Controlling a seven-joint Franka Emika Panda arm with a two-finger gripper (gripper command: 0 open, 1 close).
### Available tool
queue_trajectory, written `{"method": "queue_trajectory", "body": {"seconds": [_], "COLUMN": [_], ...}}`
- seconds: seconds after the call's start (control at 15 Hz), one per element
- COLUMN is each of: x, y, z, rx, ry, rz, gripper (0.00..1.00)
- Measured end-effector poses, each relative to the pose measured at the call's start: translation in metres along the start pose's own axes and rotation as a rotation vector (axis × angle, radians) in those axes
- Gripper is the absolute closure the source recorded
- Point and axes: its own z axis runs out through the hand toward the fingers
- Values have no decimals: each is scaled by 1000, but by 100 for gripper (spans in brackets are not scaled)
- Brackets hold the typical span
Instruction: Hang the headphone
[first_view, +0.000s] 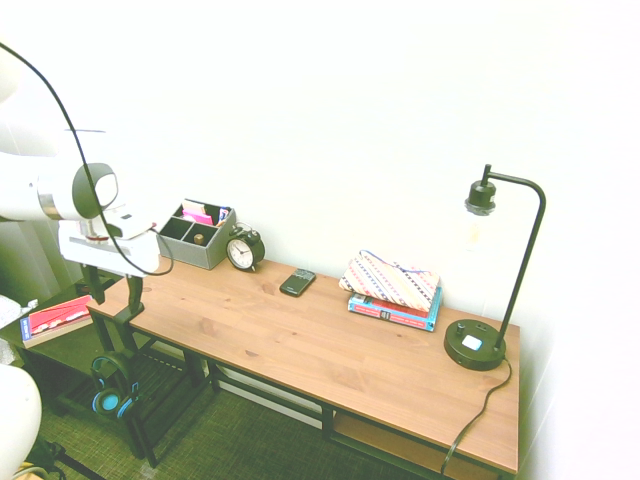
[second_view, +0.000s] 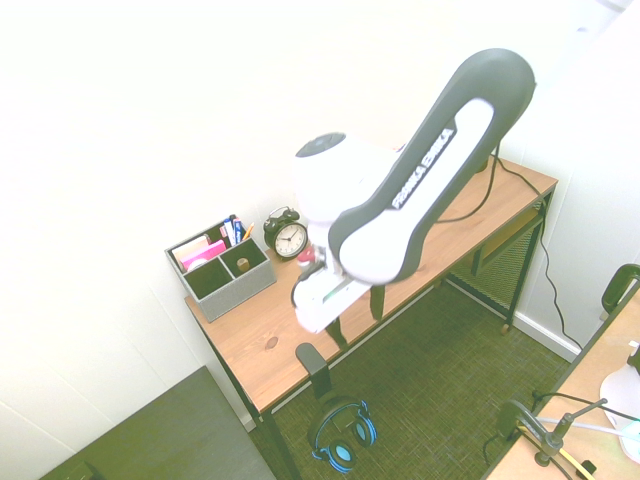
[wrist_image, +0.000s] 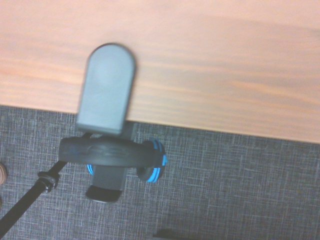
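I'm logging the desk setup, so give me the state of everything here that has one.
headphone: hanging on the hook below the desk edge.
hook: clamped to the desk edge.
gripper: above the hook, holding nothing.
desk lamp: upright, bulb looks unlit.
phone: lying flat, screen dark.
organizer: open-topped, items inside.

Long wooden desk (first_view: 300, 340) on a black metal frame. On it: grey compartmented organiser box (first_view: 198, 236), black twin-bell alarm clock (first_view: 243, 249) beside it, dark phone (first_view: 297, 282), patterned pouch (first_view: 392, 280) atop books (first_view: 396, 310), black desk lamp (first_view: 478, 342).
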Motion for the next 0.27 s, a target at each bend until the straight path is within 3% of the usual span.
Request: {"method": "queue_trajectory", "body": {"seconds": [0.27], "x": [86], "y": [101], "z": [-79], "rx": [5], "ry": [4], "rz": [36], "gripper": [0]}}
